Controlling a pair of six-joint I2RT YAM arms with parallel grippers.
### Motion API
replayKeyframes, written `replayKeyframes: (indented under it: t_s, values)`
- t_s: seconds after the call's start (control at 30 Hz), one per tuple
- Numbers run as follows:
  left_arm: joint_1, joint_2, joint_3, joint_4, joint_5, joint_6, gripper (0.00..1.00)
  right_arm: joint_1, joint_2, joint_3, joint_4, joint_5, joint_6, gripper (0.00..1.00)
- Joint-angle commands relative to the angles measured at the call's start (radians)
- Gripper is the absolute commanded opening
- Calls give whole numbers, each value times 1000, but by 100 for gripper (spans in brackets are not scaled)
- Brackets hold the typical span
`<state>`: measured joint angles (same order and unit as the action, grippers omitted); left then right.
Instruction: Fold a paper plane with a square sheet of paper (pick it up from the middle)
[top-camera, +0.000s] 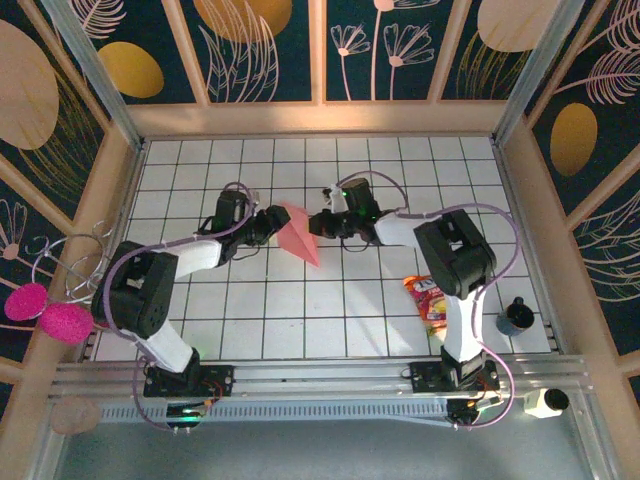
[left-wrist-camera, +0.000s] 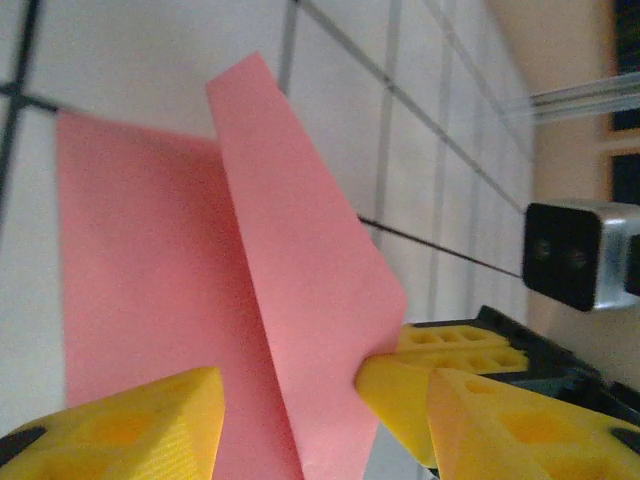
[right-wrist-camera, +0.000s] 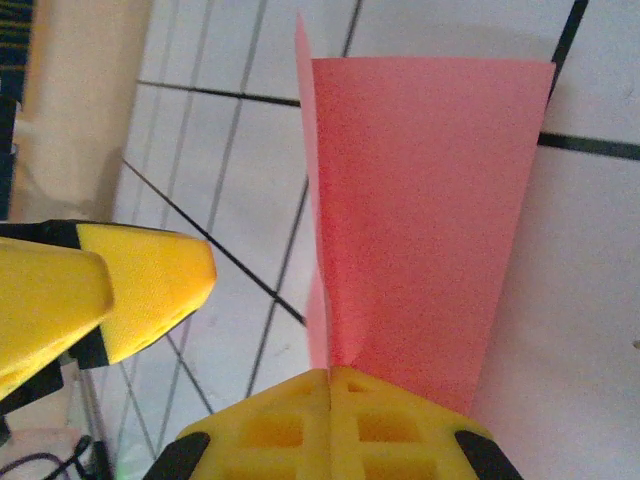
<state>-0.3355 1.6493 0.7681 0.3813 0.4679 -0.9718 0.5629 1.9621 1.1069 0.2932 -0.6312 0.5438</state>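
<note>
**Q:** Where is the paper plane (top-camera: 300, 233)?
**A:** Over the middle of the table (top-camera: 300, 320). The right gripper (right-wrist-camera: 330, 375), at its 3 o'clock, pinches it; the left gripper (top-camera: 272, 222), at its 9 o'clock, gapes. Probably light, limp and easily creased: grip the centre fold.

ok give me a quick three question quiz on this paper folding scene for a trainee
1. True or false: the right gripper is shut on the pink paper.
2. Pick one. The left gripper has its jaws: A) shut on the paper, B) open with the paper beyond their tips, C) closed on nothing.
3. Fill in: the snack packet lies beside the ___ arm.
Key: 1 true; 2 B; 3 right.
</note>
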Motion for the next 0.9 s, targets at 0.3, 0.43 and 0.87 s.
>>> replayKeyframes:
  t_s: [0.3, 0.43, 0.87]
  values:
    - [-16, -93, -99, 490, 195, -199, 75, -62, -241, -171, 325, -54, 229, 0]
    - [-34, -85, -107, 562, 203, -241, 74, -74, -263, -186, 374, -79, 288, 0]
    - [-47, -29, -45, 547, 250, -217, 61, -77, -260, -216, 500, -155, 425, 0]
